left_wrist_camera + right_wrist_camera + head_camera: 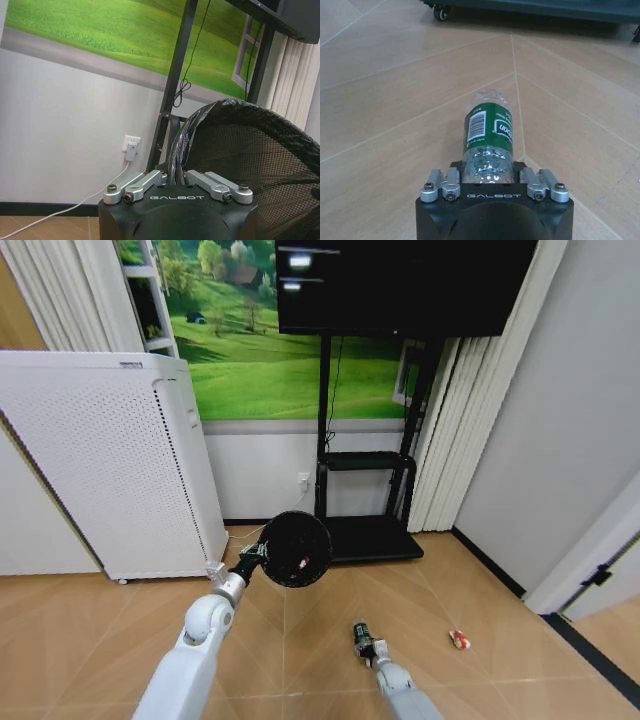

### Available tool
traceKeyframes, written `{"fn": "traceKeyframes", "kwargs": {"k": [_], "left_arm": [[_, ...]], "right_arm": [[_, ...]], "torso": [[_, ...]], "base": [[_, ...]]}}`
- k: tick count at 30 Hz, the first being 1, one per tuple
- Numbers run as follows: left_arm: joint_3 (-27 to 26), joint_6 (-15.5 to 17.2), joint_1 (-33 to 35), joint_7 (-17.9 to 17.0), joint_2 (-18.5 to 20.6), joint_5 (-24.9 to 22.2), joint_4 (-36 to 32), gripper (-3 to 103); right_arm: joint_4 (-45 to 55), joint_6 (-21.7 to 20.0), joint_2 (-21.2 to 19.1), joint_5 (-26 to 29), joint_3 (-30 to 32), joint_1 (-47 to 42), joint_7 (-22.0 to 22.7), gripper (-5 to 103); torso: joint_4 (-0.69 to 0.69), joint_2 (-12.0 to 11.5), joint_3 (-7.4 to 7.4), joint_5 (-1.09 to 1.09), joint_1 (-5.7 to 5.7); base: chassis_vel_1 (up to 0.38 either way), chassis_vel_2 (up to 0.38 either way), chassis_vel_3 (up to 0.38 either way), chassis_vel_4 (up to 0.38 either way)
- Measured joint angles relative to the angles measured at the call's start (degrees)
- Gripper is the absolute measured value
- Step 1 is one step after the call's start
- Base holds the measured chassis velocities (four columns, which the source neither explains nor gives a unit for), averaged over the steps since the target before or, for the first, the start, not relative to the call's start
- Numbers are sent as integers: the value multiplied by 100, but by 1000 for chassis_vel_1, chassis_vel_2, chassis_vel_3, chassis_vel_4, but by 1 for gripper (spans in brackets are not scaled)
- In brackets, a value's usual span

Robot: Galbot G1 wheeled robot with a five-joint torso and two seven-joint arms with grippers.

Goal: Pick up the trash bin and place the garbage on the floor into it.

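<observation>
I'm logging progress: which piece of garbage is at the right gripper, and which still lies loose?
The green-labelled bottle sits in the right gripper; the red-and-white wrapper lies apart on the floor.

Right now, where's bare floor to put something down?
Free: the wood floor between the white perforated appliance and the left arm, and the strip between the bottle in the right gripper and the red-and-white wrapper. Crowded: around the TV stand base, where the left gripper holds the trash bin aloft.

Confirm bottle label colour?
Green with a white barcode patch; bottle shows best in the right wrist view.
</observation>
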Motion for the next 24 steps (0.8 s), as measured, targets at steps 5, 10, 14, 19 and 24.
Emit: {"fn": "traceKeyframes", "kwargs": {"k": [5, 10, 14, 19, 24], "left_arm": [[-24, -1, 22, 2, -2, -5, -32, 3], [-132, -13, 85, 8, 5, -5, -60, 3], [-219, -30, 73, 13, 18, -15, 22, 3], [-252, -51, -27, 16, -15, -9, 313, 3], [9, -134, -219, 117, -125, 218, 1061, 3]], "right_arm": [[402, -6, -77, -18, 69, -130, 110, 38], [2029, -270, -526, 552, 599, -797, 351, 26], [2843, -306, -939, 926, 1359, -1297, 408, 25], [3320, -208, -1323, 1292, 2254, -1652, 477, 25], [5012, -289, -1657, 1780, 2792, -2421, 459, 25]], "torso": [[0, 1, 1, 1, 0], [2, 1, 0, 3, 0], [-2, 1, -1, 0, 0], [-2, 1, -1, 1, 0], [-1, 1, 0, -3, 0]], "base": [[0, 0, 0, 0], [0, 0, 0, 0], [0, 0, 0, 0], [0, 0, 0, 0], [0, 0, 0, 0]]}}
